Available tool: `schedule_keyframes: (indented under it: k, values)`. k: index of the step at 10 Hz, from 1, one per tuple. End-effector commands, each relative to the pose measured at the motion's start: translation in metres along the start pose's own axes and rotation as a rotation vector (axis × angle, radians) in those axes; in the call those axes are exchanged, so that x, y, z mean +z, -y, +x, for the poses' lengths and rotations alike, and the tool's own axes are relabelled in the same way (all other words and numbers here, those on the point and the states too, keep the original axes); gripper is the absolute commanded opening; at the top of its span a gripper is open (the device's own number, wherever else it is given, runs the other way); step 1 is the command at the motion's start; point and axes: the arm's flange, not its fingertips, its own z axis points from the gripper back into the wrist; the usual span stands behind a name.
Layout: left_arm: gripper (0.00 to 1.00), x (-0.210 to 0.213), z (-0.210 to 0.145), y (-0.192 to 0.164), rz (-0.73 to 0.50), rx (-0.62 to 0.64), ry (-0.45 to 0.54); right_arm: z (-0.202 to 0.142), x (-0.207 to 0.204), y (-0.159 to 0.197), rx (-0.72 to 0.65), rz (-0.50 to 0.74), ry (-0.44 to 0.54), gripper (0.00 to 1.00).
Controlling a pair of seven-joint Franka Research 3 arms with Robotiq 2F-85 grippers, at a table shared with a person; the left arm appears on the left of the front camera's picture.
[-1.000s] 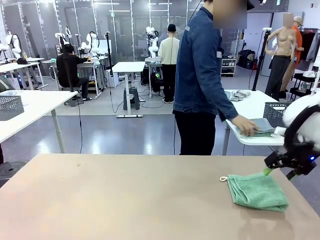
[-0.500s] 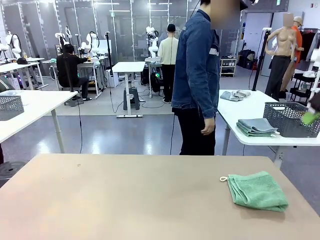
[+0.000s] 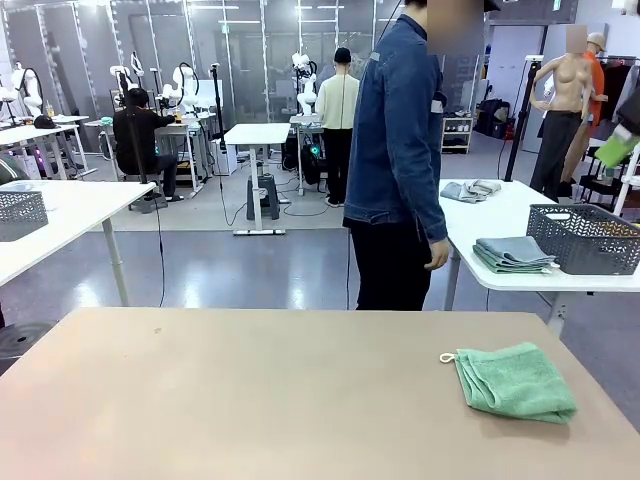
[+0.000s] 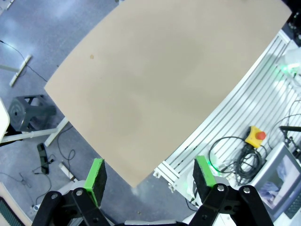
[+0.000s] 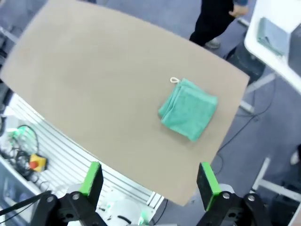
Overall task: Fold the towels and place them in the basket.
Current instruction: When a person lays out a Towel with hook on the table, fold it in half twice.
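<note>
A folded mint green towel [image 3: 515, 382] with a white corner loop lies flat at the right of the tan table [image 3: 250, 400]. In the right wrist view the towel [image 5: 188, 109] lies far below my right gripper [image 5: 149, 179], which is open and holds nothing. One of its green pads [image 3: 618, 148] shows high at the right edge of the front view. My left gripper [image 4: 150, 174] hangs open and high over the table's [image 4: 164, 80] bare left part. The dark mesh basket [image 3: 585, 240] stands on a white side table, next to a stack of grey-blue towels [image 3: 515, 253].
A person in a denim jacket [image 3: 400, 150] stands between the tan table and the white side table [image 3: 490, 225]. Another grey cloth [image 3: 470, 190] lies farther back on the side table. Cables and a red-buttoned box [image 4: 256, 136] sit below my near table edge.
My right gripper rose from beside the green towel, up and off to the right. The person took a hand off the grey-blue stack and straightened. The green towel stayed put.
</note>
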Motion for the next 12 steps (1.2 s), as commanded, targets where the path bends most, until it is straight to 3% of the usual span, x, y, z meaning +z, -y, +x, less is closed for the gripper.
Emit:
schedule_keyframes:
  k: [1,3,12]
  values:
    - [0.93,0.001,0.0,0.001,0.0,0.0,0.001,-0.005,0.021,-0.021,0.06,0.008,-0.011,1.0]
    - [0.93,0.001,0.0,0.001,0.0,0.0,0.001,-0.006,0.026,-0.042,0.122,0.012,-0.048,1.0]
    - [0.93,0.001,0.0,0.001,0.0,0.0,0.001,-0.007,0.029,-0.048,0.114,0.022,-0.021,1.0]
